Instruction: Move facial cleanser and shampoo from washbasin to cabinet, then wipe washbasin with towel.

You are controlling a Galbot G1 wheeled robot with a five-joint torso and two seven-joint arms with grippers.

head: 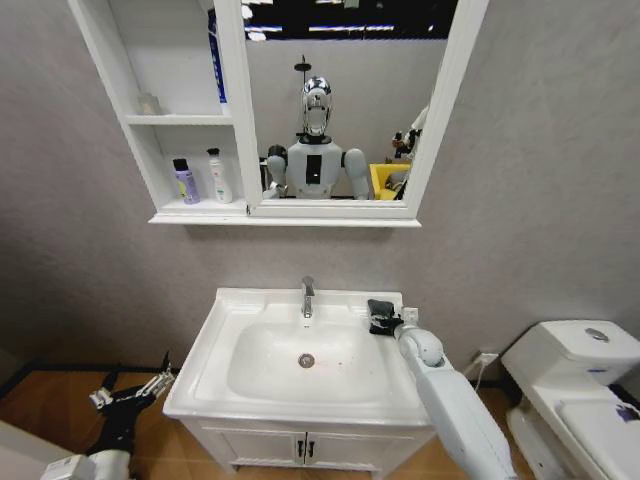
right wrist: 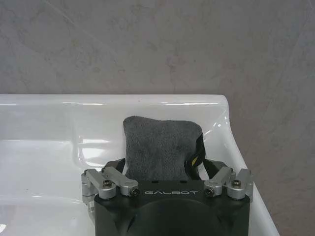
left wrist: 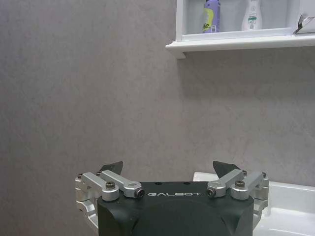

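Right claw (right wrist: 162, 169) straddles the towel (right wrist: 160, 147) on the washbasin (right wrist: 49, 147).

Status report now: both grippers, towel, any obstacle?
Right gripper around towel at washbasin back right corner. Left gripper open, low beside basin. Both bottles on cabinet shelf. No obstacle seen.

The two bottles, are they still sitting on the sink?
No, the purple bottle and the white bottle stand side by side on the cabinet shelf above the sink.

On the white washbasin (head: 235, 330), the dark towel (head: 381, 316) lies at its far right corner; purple shampoo (head: 186, 182) and white facial cleanser (head: 219, 177) stand upright on the cabinet (head: 190, 212) shelf.
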